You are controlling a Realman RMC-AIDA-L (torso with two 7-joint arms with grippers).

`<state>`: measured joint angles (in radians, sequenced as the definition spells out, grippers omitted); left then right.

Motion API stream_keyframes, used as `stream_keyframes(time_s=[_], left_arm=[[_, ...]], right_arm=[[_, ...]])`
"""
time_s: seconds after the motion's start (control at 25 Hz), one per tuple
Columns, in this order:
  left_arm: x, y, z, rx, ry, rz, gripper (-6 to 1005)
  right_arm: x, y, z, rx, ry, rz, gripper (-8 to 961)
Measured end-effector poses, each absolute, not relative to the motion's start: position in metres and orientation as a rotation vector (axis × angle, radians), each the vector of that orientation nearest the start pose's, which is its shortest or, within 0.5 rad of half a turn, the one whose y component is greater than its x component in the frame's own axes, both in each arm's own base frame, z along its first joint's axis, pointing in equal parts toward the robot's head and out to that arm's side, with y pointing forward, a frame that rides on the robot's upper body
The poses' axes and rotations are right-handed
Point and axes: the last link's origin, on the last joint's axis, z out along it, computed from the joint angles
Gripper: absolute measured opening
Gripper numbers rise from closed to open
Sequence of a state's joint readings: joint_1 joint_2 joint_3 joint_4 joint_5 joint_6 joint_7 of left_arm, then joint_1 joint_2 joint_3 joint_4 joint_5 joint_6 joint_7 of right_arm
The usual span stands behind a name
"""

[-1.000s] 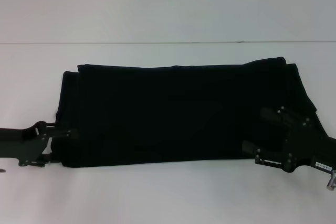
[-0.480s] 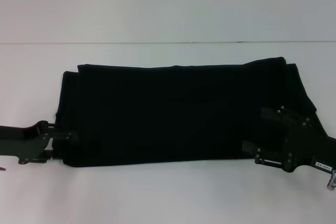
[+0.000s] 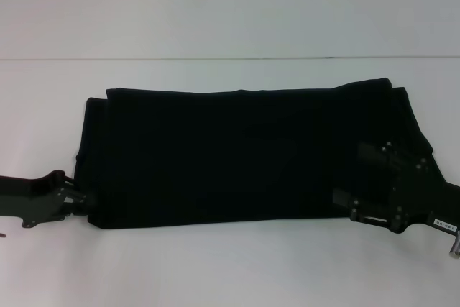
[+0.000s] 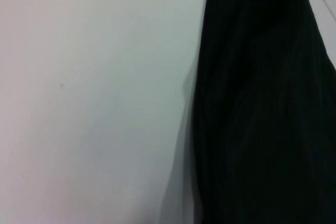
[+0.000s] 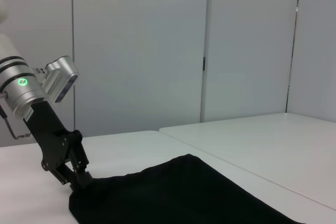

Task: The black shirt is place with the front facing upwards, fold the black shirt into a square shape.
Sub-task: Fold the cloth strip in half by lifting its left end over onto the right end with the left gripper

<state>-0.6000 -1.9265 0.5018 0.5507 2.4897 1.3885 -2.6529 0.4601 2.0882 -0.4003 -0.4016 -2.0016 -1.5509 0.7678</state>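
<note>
left pincer (image 3: 80, 198) | lower left of frame, at shirt's near-left corner, about the same place as before, grip cannot tell | right pincer (image 3: 352, 181) | lower right, over shirt's right end, slightly higher, looks spread | black shirt (image 3: 237, 156) | folded band mid-frame on white table (image 3: 230, 271), unmoved

The work surface is a white table (image 3: 230, 264) with a plain matte top. A second white table (image 5: 262, 135) adjoins it along a straight seam on the far side. Lying directly on the near table is the black shirt (image 3: 237, 156), folded into a long horizontal band, flat against the top, with table showing on all sides.
</note>
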Motion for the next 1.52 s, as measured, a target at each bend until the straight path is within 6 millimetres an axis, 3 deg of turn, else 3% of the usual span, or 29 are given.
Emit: stream_keyframes(time_s=[0.64,1.12,1.52], left_arm=[[-0.343,0.347,0.047,2.138,2.650,0.410,24],[-0.342,0.347,0.056,2.164,2.630,0.436,24],[-0.358,0.335,0.078,2.104,2.671,0.572,25]], right_arm=[[0.310,0.298,-0.024,-2.527,0.332,0.666,945],[0.317,0.301,-0.027,-2.517,0.369,0.607,945],[0.317,0.301,-0.026,-2.506,0.375,0.613,945]])
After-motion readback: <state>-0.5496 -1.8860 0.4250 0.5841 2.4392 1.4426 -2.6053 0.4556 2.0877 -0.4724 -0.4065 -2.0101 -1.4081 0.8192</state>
